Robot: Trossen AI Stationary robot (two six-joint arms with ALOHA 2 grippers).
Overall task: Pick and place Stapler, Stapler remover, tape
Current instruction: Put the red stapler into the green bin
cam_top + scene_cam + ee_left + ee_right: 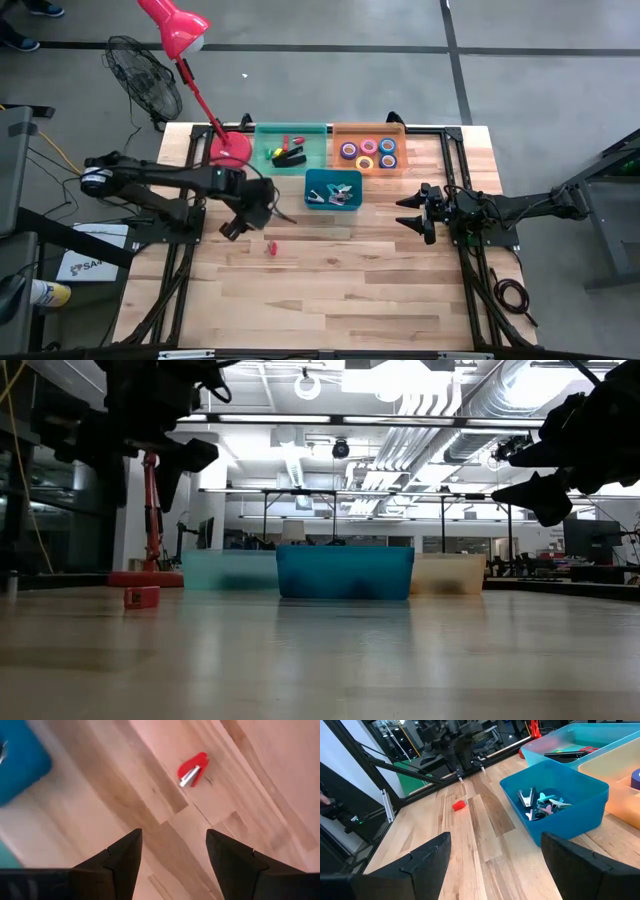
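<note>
A small red item with a metal part (192, 770) lies flat on the wooden table (330, 290); it also shows in the high view (271, 247) and the low view (141, 596). My left gripper (172, 832) hovers open above the table, just short of it (232, 228). The black stapler (290, 156) lies in the green bin (262, 135). Several tape rolls (368, 152) lie in the orange bin (340, 130). My right gripper (495, 835) is open and holds nothing, raised at the table's right side (408, 211), facing the blue bin (580, 815).
The blue bin (312, 182) holds small metal and teal items (540, 804) and stands in front of the green and orange bins. A red desk lamp (228, 148) stands at the table's far left. Bare wood stretches toward the near edge.
</note>
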